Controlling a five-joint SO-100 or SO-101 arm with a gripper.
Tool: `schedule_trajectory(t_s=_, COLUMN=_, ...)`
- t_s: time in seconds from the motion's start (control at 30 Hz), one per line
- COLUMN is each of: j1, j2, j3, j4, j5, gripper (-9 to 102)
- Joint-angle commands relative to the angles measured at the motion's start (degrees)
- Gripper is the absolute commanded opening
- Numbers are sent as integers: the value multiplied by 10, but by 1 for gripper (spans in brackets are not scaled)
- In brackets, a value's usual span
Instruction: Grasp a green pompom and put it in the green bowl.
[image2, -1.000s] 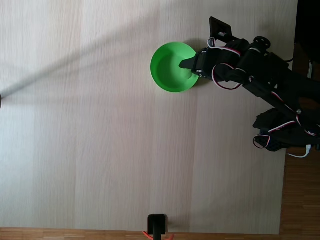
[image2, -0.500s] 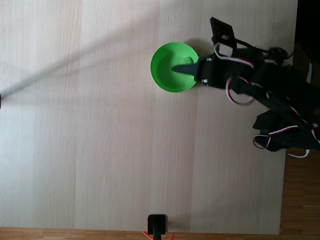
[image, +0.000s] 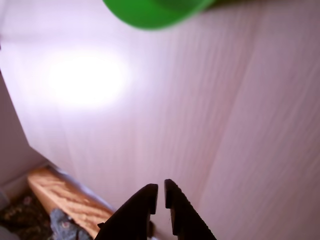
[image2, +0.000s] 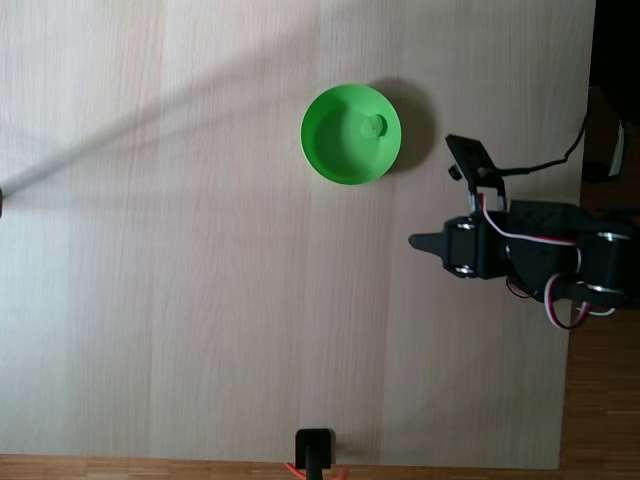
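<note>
The pompom, one only, lies inside the bowl, toward 2 o'clock from the bowl's middle, near the inner wall; it is the same bright green as the bowl and shows as a small round bump. There is one bowl, standing on the pale wood table at about 12 o'clock in the fixed view. In the wrist view a slice of the bowl shows at the top edge.

No writing or labels can be read anywhere.

One arm sits at 3 o'clock in the fixed view, well apart from the bowl, its fingers pointing toward 9 o'clock. In the wrist view the fingers rise from the bottom edge, tips nearly together with only a thin slit between them, holding nothing and hanging over bare table.

A small black object with orange bits stands at the table's 6 o'clock edge.
</note>
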Motion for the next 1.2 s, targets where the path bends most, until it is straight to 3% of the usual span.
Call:
schedule_trajectory(t_s=0.0, j1=-21, j2=79, j3=45, j4=-7, j5=5, gripper=0)
schedule_trajectory(t_s=0.3, j1=-56, j2=204, j3=195, j4=-15, j5=-54, gripper=0)
schedule_trajectory(t_s=0.73, j1=-57, j2=362, j3=458, j4=-161, j5=-52, gripper=0)
schedule_trajectory(t_s=1.17, j1=-56, j2=422, j3=485, j4=-161, j5=-52, gripper=0)
